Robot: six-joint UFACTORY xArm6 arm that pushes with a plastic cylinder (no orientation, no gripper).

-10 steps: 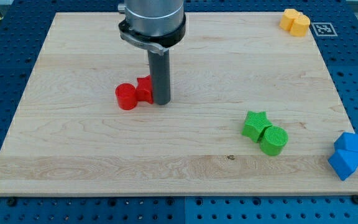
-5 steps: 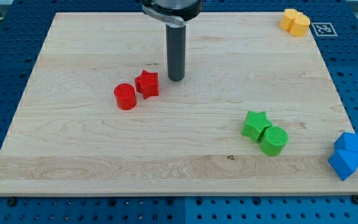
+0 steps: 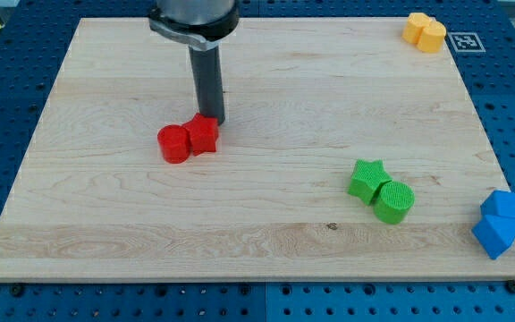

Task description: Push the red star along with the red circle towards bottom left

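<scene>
The red star (image 3: 203,135) and the red circle (image 3: 173,144) lie side by side, touching, left of the board's middle, the circle on the view's left. My tip (image 3: 213,122) stands at the star's upper right edge, touching or nearly touching it. The dark rod rises from there toward the view's top.
A green star (image 3: 366,178) and a green circle (image 3: 393,202) sit together at lower right. Two blue blocks (image 3: 500,223) sit at the board's right edge. Yellow blocks (image 3: 425,31) sit at the top right corner. The wooden board (image 3: 105,224) lies on a blue perforated table.
My tip moved away to the upper right of the star, then came back left and down to its upper right edge. The star and circle have shifted slightly toward the view's lower left.
</scene>
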